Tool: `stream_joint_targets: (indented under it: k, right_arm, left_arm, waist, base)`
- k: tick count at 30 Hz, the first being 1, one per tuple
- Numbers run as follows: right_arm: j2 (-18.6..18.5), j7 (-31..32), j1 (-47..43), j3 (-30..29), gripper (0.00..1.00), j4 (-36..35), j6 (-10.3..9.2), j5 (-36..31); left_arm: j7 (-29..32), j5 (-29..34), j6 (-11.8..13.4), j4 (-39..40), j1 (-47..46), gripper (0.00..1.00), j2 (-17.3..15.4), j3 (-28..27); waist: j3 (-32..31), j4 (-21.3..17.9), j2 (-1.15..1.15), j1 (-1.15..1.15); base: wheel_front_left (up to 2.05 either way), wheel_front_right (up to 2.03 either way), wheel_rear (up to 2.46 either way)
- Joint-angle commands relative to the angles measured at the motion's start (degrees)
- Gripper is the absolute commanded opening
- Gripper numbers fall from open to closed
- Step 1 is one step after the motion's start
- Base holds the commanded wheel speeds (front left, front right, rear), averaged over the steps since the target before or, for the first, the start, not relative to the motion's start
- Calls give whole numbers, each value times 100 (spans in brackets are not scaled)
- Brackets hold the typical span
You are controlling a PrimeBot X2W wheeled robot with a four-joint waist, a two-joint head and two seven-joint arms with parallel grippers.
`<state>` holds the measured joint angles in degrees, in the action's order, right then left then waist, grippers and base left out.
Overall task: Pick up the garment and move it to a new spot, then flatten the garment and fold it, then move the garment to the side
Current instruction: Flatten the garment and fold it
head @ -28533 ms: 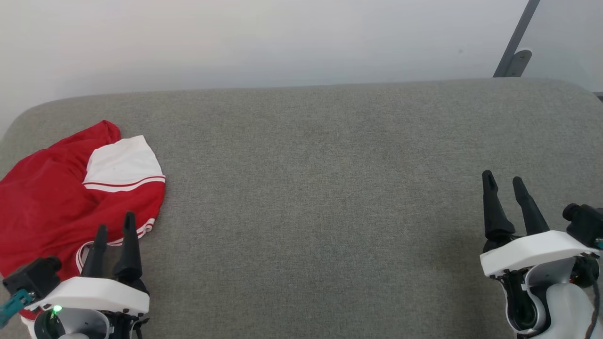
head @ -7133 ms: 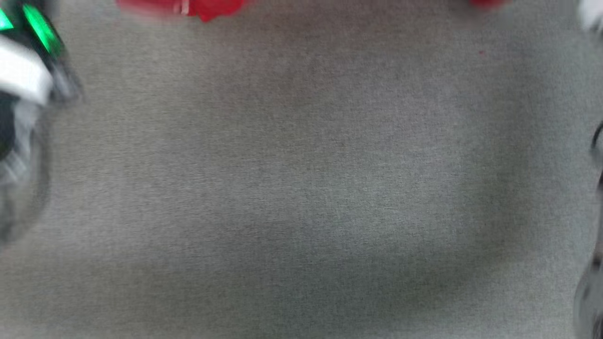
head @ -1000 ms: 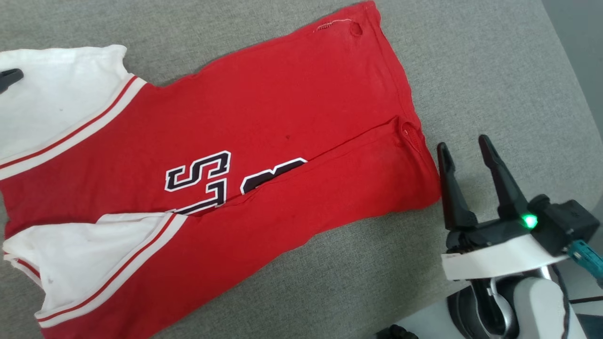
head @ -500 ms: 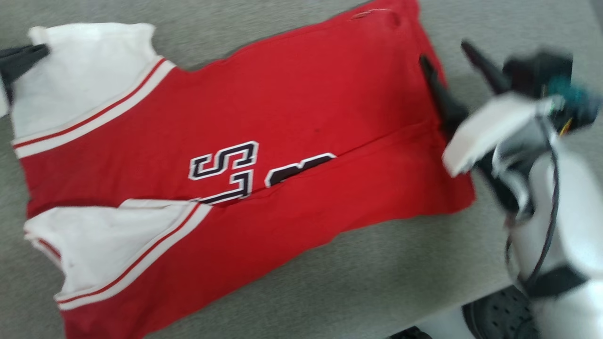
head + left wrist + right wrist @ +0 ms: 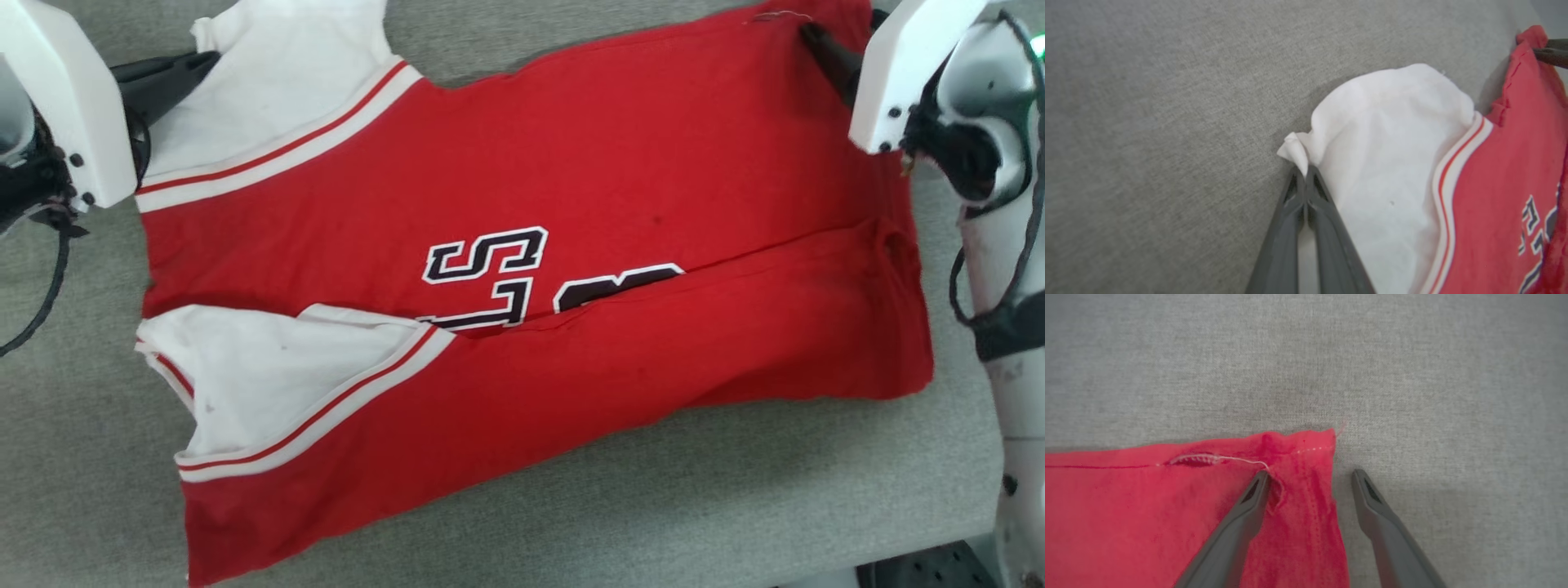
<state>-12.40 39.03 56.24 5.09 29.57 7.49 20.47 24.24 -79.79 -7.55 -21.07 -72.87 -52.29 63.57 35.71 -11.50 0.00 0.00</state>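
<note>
Right, we had the garment (image 5: pixel 571 188) lying sideways on the grey fabric surface (image 5: pixel 735 506), sleeves to the left and hem to the right, mostly flat. The near long side was folded over onto the middle, and that fold edge covered the lower part of the black print (image 5: pixel 490 265). The near white sleeve (image 5: pixel 277 376) lay on top of the red body, and the far white sleeve (image 5: pixel 277 90) was spread out at the far left. Our left gripper (image 5: pixel 200 64) sat at the far-left corner with its fingers pressed together, pinching the outer tip of that far sleeve; in the left wrist view a small nub of white cloth poked out just past the tips. Our right gripper (image 5: pixel 845 28) was at the far-right hem corner, spread wide and holding nothing. In the right wrist view one finger (image 5: pixel 1249 506) rested over the red cloth beside a loose white thread (image 5: pixel 1241 459) at the hem stitching, and the other sat on bare grey fabric just past the garment's edge, so the corner lay between them.
</note>
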Motion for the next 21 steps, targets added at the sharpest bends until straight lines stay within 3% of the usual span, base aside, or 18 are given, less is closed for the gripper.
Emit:
stream_joint_targets:
  k: [1, 2, 3, 4, 13, 21]
  right_arm:
    - [44, 105, -21, 70, 100, 94, 0, 2]
    - [40, 134, 8, 148, 100, 105, 1, 25]
    - [18, 57, 47, 100, 20, 117, 0, 34]
    - [0, -9, 85, 40, 0, 135, 0, 12]
    - [-422, -711, -353, 350, 0, -542, -1, 261]
    - [-1050, -537, -1693, 379, 0, -1867, -1, 740]
  left_arm:
    - [49, -76, 15, -24, 140, 0, 43, 181]
    - [7, -90, 15, -3, 121, 0, 71, 197]
    - [-52, -99, 15, 26, 106, 0, 105, 206]
    - [-111, -132, 15, 52, 84, 0, 129, 209]
    - [-1099, -475, 14, 730, 182, 0, 64, 91]
    - [-2022, -502, 14, 1988, 884, 0, -612, 315]
  waist:
    - [20, 41, 0, 0]
    - [23, 61, 0, 0]
    - [20, 82, 0, 0]
    - [9, 100, 0, 0]
    - [-553, 285, 0, 0]
    - [-1092, 506, 0, 0]
  base:
    - [0, 0, 0]
    - [0, 0, 0]
    - [0, 0, 0]
    - [0, 0, 0]
    - [0, 0, 0]
    - [0, 0, 0]
